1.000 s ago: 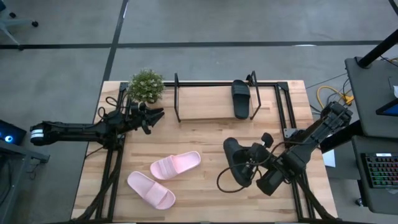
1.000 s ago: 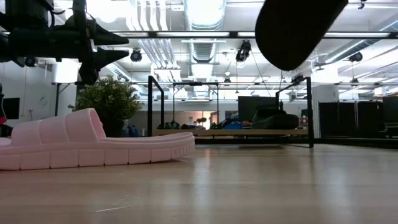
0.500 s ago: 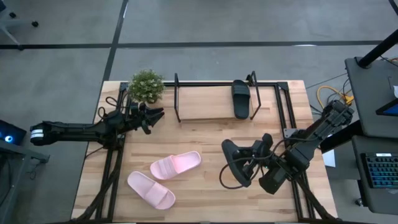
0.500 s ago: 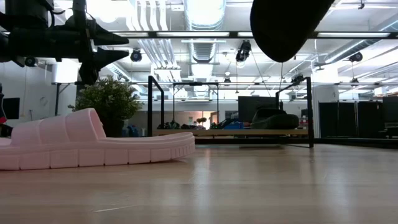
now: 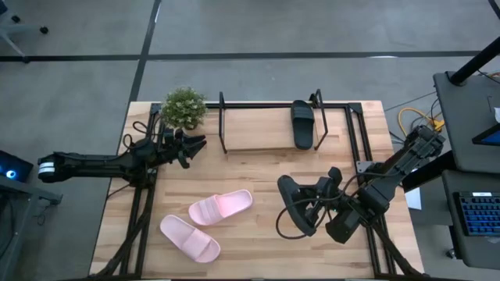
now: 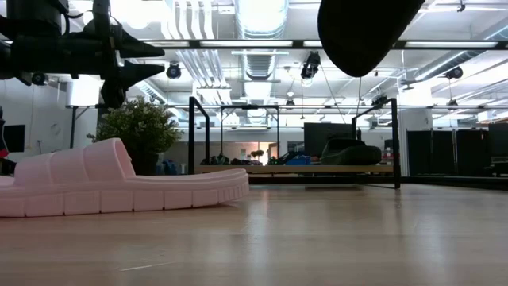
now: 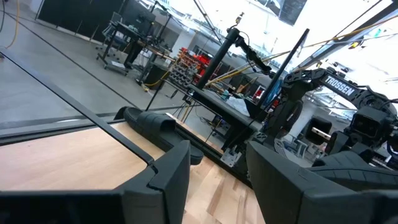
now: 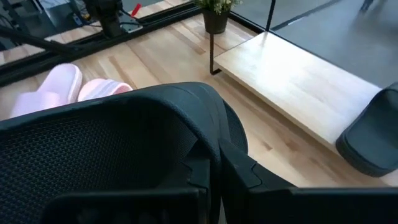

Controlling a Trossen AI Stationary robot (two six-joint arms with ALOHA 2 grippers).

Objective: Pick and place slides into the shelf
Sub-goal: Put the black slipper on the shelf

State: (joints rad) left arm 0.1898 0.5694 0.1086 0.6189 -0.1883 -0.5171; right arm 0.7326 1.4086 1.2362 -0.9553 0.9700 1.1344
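Tabletop is bare ahead of the right pincer [image 5: 312,204], clamped on a black slide [image 5: 293,204]: keep it level toward the shelf [image 5: 258,134] beyond.

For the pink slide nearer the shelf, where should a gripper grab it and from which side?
Grip the pink slide by its wide strap, coming straight down from above. It lies sole-down and flat on the table, apart from the other pink slide, and in the low view its strap arches up, probably leaving room for one finger underneath.
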